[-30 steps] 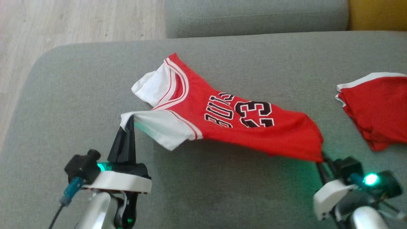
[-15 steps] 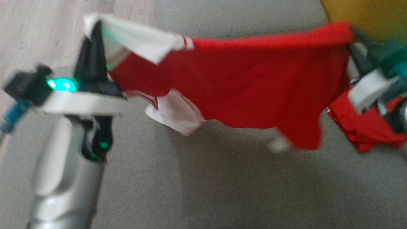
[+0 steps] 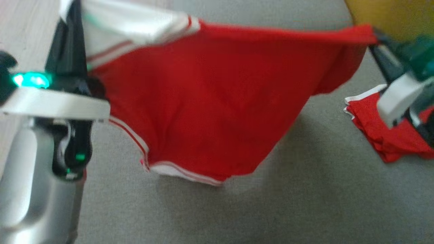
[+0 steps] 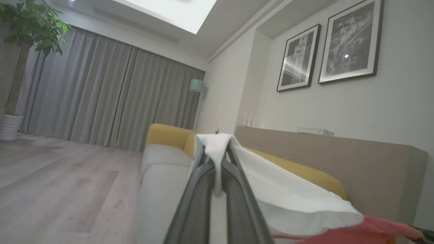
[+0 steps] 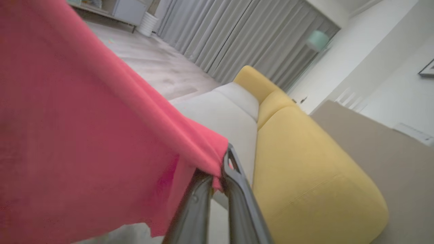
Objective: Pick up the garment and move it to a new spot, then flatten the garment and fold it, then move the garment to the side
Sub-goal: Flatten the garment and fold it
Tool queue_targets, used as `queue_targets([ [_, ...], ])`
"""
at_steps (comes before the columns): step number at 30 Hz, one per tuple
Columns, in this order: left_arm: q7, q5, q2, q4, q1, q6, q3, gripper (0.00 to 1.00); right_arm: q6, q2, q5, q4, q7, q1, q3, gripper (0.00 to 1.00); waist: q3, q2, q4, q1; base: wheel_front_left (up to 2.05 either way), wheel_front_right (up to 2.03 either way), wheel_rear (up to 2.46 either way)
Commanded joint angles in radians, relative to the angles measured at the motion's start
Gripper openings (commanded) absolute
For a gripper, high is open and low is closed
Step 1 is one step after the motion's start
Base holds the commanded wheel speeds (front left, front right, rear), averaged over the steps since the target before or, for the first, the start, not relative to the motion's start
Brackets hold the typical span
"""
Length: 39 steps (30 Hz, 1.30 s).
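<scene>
The garment, a red jersey with white sleeves, hangs stretched between my two grippers above the grey sofa seat. Its plain red side faces the head camera and the lettering is hidden. My left gripper at the upper left is shut on a white sleeve, whose cloth is pinched at the left gripper's tips. My right gripper at the upper right is shut on a red hem corner, also seen pinched at the right gripper's tips with the garment draping to the left. The striped lower edge dangles free.
A plain red cloth piece with white edging lies on the seat at the right, partly behind my right wrist. A yellow cushion sits at the far right, and the wooden floor lies beyond the sofa's left edge.
Both grippers have lifted the garment off the seat, where it lay lettering-up. It now hangs in the air with its plain side showing, its lower part swung down and unfurled.
</scene>
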<state>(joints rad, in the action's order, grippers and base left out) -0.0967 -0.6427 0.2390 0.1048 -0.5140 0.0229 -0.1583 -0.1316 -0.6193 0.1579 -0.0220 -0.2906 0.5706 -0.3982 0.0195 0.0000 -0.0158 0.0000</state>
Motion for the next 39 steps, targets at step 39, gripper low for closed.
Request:
queue_targets([
  [39, 0.35, 0.186, 0.103, -0.855, -0.803, 0.107, -0.297, 0.0, 0.001, 0.205, -0.099, -0.944, 0.379, 0.722, -0.12, 0.0, -0.434, 0.0, 0.065, 0.0, 0.0, 0.0, 0.0],
])
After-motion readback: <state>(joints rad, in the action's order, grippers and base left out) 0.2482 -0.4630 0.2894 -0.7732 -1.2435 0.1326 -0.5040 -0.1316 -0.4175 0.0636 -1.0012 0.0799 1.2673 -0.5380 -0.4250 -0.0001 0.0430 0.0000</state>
